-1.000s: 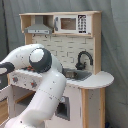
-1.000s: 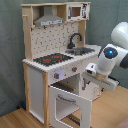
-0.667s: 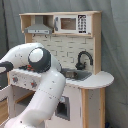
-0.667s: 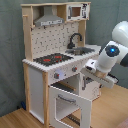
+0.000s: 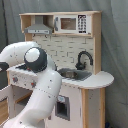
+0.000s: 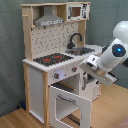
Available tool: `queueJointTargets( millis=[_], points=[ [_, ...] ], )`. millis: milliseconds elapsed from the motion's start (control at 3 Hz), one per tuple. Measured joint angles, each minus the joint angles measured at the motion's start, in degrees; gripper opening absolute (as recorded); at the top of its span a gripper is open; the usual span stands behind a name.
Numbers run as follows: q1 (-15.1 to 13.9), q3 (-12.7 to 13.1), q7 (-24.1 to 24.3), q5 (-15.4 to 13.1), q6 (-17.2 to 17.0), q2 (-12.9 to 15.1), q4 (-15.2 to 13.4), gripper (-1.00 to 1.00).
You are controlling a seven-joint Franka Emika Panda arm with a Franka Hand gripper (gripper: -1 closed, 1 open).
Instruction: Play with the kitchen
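The kitchen (image 6: 37, 82) is a toy of white panels and light wood, seen in both exterior views. It has a brick-tile-patterned back, a hood (image 6: 49, 21), a black faucet (image 6: 75, 39), a grey sink (image 6: 82, 50) and a red-ringed hob (image 6: 52, 59). Its windowed oven door (image 6: 70, 104) stands open at the front. In the second exterior view my gripper (image 6: 86, 62) hangs just off the counter's front edge, right of the open door. In the first exterior view the faucet (image 5: 83, 59) and sink (image 5: 75, 74) show, and my white arm (image 5: 37, 75) hides the gripper and the hob.
A toy microwave (image 5: 72, 23) sits in the top shelf beside the hood (image 5: 37, 27). Grey curtain hangs behind the kitchen. The floor (image 6: 15, 120) is wood. My arm's bulky joint (image 6: 117, 50) stands to the second exterior view's right of the counter.
My arm has lifted a little and shifted toward the counter front in the second exterior view. The oven door stays open as before.
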Motion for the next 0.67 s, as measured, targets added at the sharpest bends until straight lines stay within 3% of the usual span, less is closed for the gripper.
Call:
queueJointTargets(
  millis=[667],
  points=[
    [8.1, -3.1, -2.0, -7.8, -3.5, -0.4, 3.6, 1.0]
  ],
)
